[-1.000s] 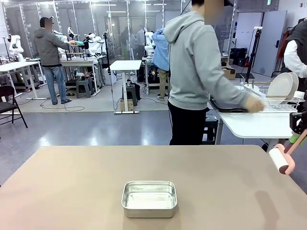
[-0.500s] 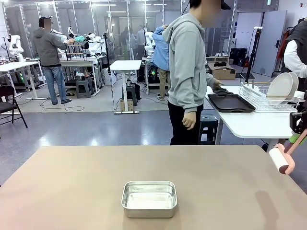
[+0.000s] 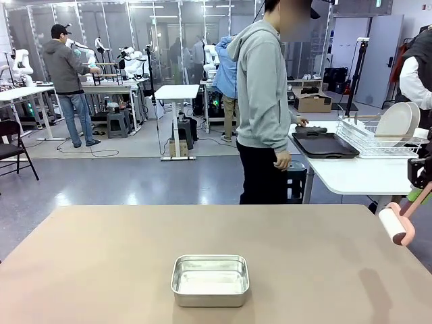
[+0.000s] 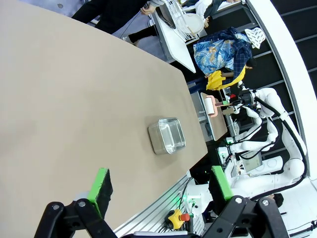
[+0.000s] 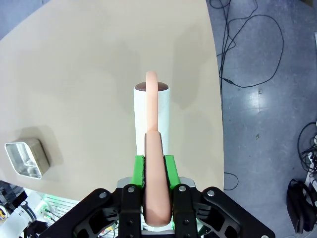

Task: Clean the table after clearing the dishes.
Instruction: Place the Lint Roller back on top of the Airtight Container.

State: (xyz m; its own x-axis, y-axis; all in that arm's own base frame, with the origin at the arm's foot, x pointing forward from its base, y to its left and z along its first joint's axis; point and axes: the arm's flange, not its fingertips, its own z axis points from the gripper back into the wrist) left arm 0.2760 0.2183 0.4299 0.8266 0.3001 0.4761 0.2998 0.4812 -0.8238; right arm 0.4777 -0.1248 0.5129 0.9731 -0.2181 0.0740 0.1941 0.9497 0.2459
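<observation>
The table (image 3: pixel 101 270) fills the lower frame, matte tan, bare around the steel pan (image 3: pixel 210 279) at bottom centre; behind it the person (image 3: pixel 263 101) has drawn an arm back from over the white side table (image 3: pixel 358 177) since a second ago. At right edge, the right gripper (image 5: pixel 157 163) pinches a pink-handled lint roller (image 3: pixel 397 225) above the table's edge, while the left gripper (image 4: pixel 158 186) stands spread.

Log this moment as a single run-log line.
table: dishes cleared, steel pan remains | right gripper: shut on lint roller, above table edge | left gripper: open, empty

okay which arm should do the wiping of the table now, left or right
Probably right: the right gripper is shut on the pink-handled roller, held above the table. The left gripper is open and empty.
</observation>
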